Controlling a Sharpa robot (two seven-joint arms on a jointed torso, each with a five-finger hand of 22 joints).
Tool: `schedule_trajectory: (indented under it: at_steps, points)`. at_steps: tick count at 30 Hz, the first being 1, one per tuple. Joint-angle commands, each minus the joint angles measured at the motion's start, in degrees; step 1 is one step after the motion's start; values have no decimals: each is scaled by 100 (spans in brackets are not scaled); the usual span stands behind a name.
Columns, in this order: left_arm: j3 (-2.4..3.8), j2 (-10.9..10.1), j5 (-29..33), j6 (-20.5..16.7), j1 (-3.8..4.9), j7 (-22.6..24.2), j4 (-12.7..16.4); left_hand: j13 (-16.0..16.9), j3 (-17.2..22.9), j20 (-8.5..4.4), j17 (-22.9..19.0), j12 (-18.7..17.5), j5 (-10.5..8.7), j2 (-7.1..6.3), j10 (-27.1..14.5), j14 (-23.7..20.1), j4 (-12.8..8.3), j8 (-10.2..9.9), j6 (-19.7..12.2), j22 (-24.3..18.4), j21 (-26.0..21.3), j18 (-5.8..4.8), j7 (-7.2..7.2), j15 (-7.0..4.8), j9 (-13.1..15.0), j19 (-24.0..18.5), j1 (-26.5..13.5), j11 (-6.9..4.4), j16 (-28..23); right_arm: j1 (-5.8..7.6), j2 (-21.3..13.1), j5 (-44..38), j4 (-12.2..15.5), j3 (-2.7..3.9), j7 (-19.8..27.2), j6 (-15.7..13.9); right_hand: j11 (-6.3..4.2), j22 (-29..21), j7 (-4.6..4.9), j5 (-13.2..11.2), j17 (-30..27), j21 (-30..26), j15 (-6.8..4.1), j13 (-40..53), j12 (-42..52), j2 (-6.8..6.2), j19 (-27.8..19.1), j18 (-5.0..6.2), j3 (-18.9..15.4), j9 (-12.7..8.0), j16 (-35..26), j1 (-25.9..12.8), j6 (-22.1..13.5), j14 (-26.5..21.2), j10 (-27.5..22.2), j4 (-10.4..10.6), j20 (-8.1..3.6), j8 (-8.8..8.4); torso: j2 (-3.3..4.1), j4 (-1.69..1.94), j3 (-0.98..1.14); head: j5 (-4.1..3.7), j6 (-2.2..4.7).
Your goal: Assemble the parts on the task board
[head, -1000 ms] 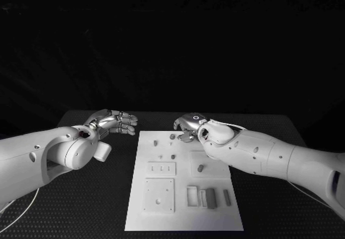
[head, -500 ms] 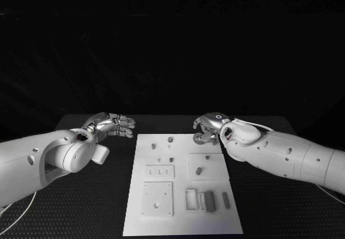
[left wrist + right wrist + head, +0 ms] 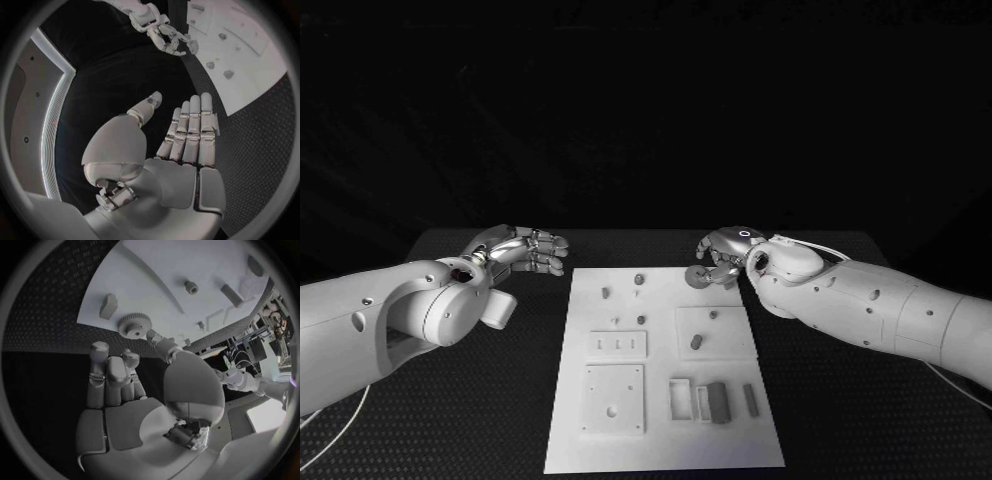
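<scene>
The white task board [image 3: 661, 440] lies in the middle of the table, with small grey parts on it: pegs [image 3: 639, 280] at the far end and upright blocks [image 3: 718, 400] near the front. My right hand [image 3: 721, 258] hovers at the board's far right corner. A grey gear [image 3: 700, 277] lies by its thumb, not yet gripped; the right wrist view shows the gear [image 3: 134, 324] just beyond the fingers [image 3: 119, 365], over the board's [image 3: 187, 265] edge. My left hand [image 3: 516, 250] hangs off the board's far left corner; its fingers [image 3: 190, 130] are straight and hold nothing.
Recessed square plates [image 3: 617, 398] and a slotted frame [image 3: 681, 398] sit on the board's near half. Black table mat [image 3: 473, 400] surrounds the board on both sides. The left wrist view shows my right hand [image 3: 165, 35] beside the board [image 3: 250, 65].
My right hand has moved rightward, from over the board's far middle to its far right corner. The left hand has stayed about where it was.
</scene>
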Motion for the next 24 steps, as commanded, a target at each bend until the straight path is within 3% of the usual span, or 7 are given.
schedule_trajectory:
  at_steps: [1,5,12,24]
  points:
    - [3,19,-8,85,6,52,-4,-6,5,-13,6,-36,-30,6,35,31,-40,-34,23,8,-7,99,69,9,-6,5,-40,4,-20,-1,46,195,-133,0,185,220,5,81,125,9,-10,-28,30,9,15,-45,33,275,12,1,33,8,-148,-19,26,57,-33,-29,-9,21,-10,-22,-22]
    - [3,15,-8,86,6,27,8,-6,5,-11,12,-39,-30,12,35,32,-33,-36,22,10,-8,98,73,9,-7,6,-51,6,-25,-1,103,259,-236,0,324,309,-26,92,90,9,-9,-23,3,11,23,82,27,275,-17,42,44,-59,-22,-19,30,158,-27,49,-7,28,-20,-37,-23]
    - [3,13,-8,101,6,21,15,-8,4,-10,29,-49,-30,26,33,33,-8,-39,20,14,-13,96,80,11,-11,5,-85,8,-41,-6,198,287,-382,0,409,421,-83,106,32,9,-11,-15,-54,9,19,222,-4,275,-105,67,51,-133,51,-32,32,179,-32,97,-11,20,-13,-46,-39]
    - [3,10,-8,121,7,12,27,-8,5,-10,38,-55,-30,28,31,33,1,-41,19,17,-17,96,80,12,-13,3,-98,10,-50,-59,293,299,-568,-2,467,486,-96,116,19,9,-14,8,-68,13,17,519,-42,275,-196,105,62,-85,251,-43,37,-34,-39,198,-12,32,-11,-31,-90]
